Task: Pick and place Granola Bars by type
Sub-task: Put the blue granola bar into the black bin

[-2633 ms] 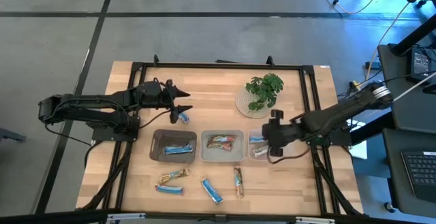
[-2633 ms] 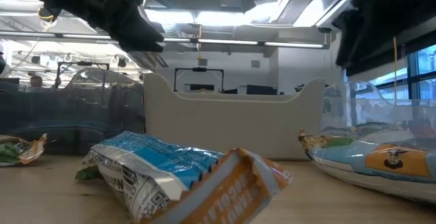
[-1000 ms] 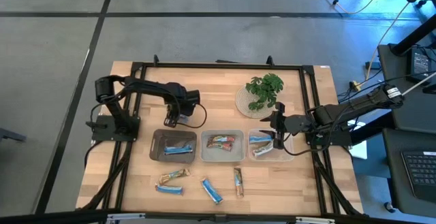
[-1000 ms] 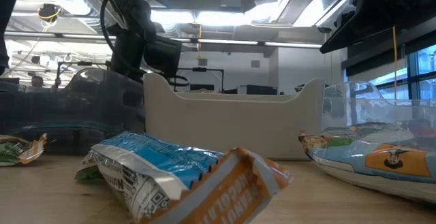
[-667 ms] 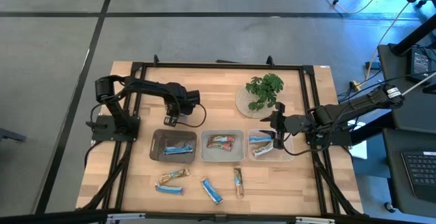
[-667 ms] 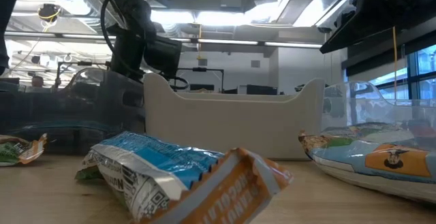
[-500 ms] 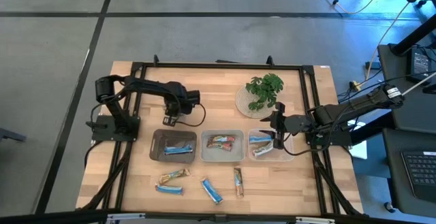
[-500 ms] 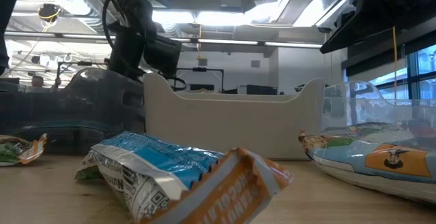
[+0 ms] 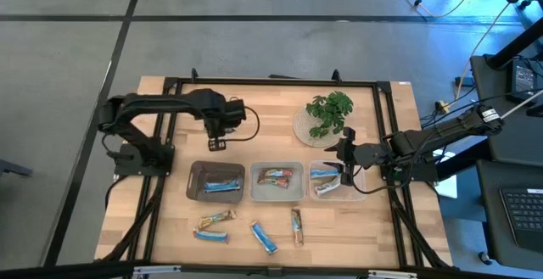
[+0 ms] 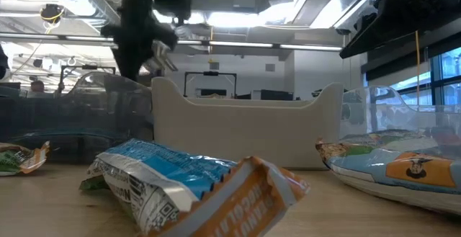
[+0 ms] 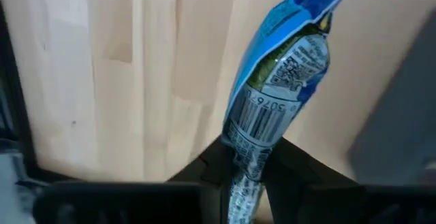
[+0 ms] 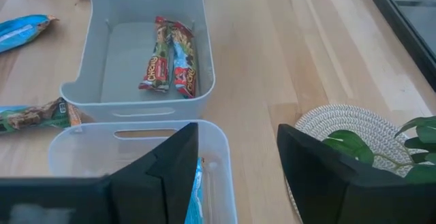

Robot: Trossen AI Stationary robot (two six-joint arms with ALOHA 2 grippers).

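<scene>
Left gripper [image 9: 217, 143] hung above the table [image 9: 263, 109] behind the left tray [image 9: 215, 181], jaws pinching a blue bar [image 11: 276, 108]. Loose bars [image 9: 214, 220] lay near the front edge. Right gripper [image 9: 345, 170] hovered over the right tray [image 9: 361, 190], jaws spread, empty.

light: bright, even overhead | low view: ceiling strip glare, foreground bar [image 10: 194, 186] blurred | shadows: soft

2 dark jointed arms [image 9: 170, 105] with looping black cables.
</scene>
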